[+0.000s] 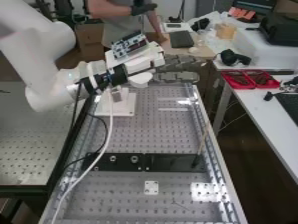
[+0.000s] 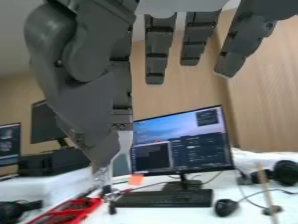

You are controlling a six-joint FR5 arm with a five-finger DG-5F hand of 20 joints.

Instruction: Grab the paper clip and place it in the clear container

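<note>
The hand (image 1: 177, 68) is hanging over the bench's (image 1: 143, 135) far end, upper middle of the high view, its fingers running straight with gaps between them, seemingly gripping nothing. What looks like the paper clip (image 1: 178, 204) is lying at the lower middle; a pale, shiny patch, perhaps the clear container, is showing at the lower right. The clip is probably weighing almost nothing, staying springy and slipping easily, so its middle is calling for a light fingertip pinch.

Lit monitor (image 2: 183, 142) behind black keyboard (image 2: 163, 198), mouse (image 2: 226, 207) beside it, dark headphones (image 2: 287, 173), cardboard box (image 1: 89, 44), perforated metal benchtop (image 1: 126, 192)
</note>
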